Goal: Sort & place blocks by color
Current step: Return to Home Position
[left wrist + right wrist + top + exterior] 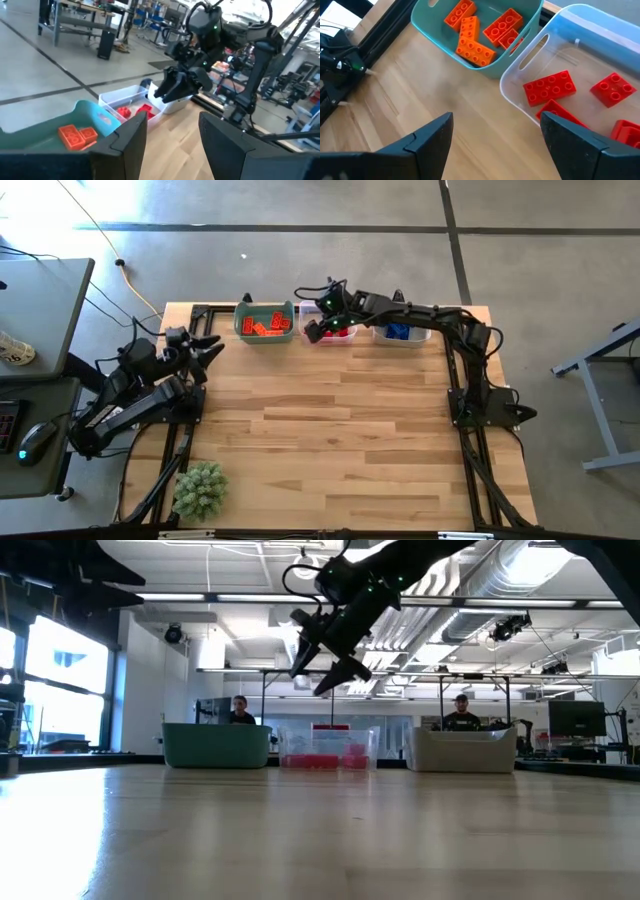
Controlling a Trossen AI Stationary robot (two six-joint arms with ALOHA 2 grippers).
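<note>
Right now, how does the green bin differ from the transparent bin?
The green bin is opaque teal; the transparent bin is clear-walled. The green bin holds orange bricks, the transparent bin red bricks. The right pincer hangs open over the transparent bin, not the green one; the left pincer waits by the left edge of the table. Both stand side by side at its far edge.

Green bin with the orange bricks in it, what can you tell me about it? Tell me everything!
The green bin is a teal plastic tub with rounded corners and an open top. It stands upright at the far edge of the wooden table, leftmost of three bins in the high view. About five orange bricks lie jumbled inside. Its side nearly touches the clear bin beside it.
</note>
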